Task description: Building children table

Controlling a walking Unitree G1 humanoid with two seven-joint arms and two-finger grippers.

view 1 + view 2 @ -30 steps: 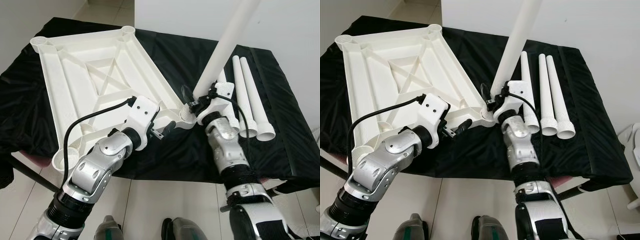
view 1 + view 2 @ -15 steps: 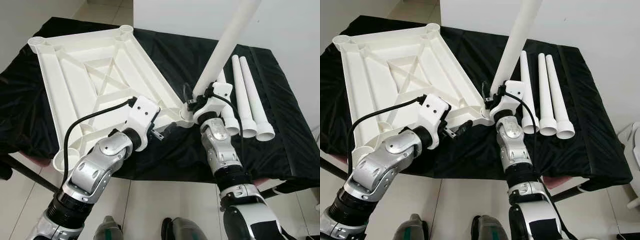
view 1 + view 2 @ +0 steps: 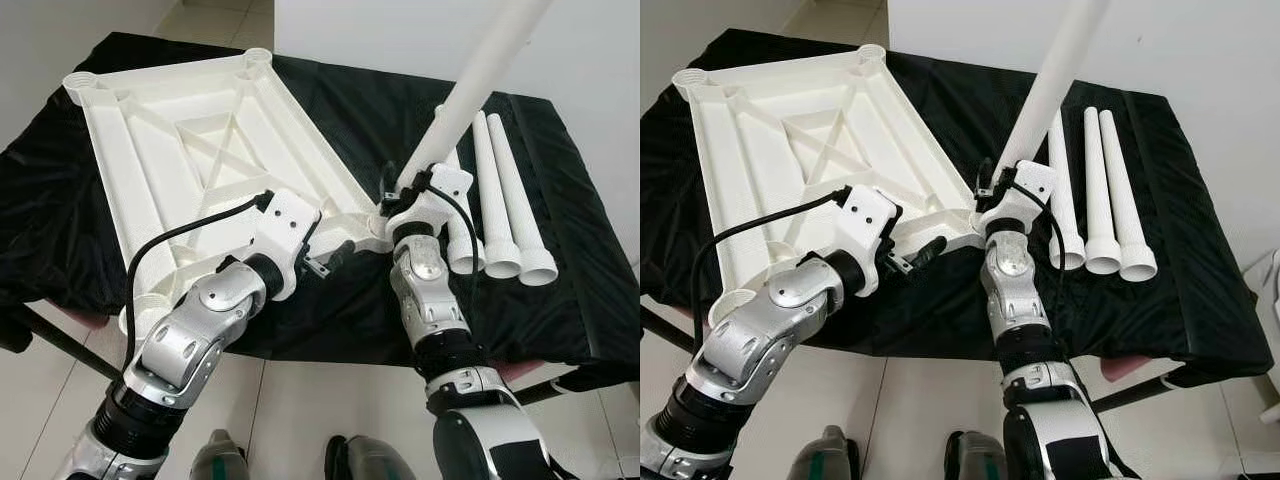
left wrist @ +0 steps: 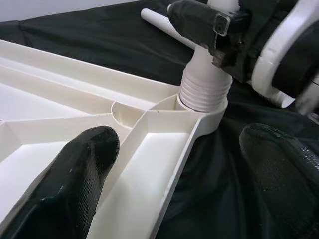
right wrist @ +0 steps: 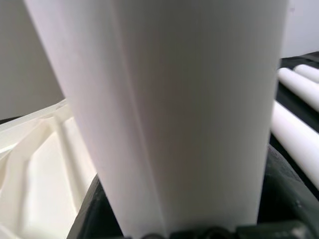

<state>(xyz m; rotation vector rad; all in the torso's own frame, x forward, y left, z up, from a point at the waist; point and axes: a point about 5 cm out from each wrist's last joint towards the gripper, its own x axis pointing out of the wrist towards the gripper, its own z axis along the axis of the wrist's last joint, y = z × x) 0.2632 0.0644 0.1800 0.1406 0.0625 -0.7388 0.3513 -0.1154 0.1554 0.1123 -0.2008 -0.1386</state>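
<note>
My right gripper (image 3: 405,195) clamps a white leg (image 3: 470,85), its threaded end seated in the tabletop (image 3: 190,160) socket (image 4: 202,107), the leg tilting up toward 1 o'clock. My left gripper (image 3: 330,255) is open, its fingers (image 4: 75,174) straddling the tabletop edge beside that socket. Three spare legs (image 3: 505,195) lie on the black cloth (image 3: 560,290) at 3 o'clock.

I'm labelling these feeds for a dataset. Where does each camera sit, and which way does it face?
Left and right eye views: on the head, looking down at the upturned tabletop, three spare legs and both silver arms.
Left wrist view: along the open left hand toward the corner socket.
Right wrist view: pressed close against the leg held by the right hand.
Shared: that leg standing in the corner socket.
</note>
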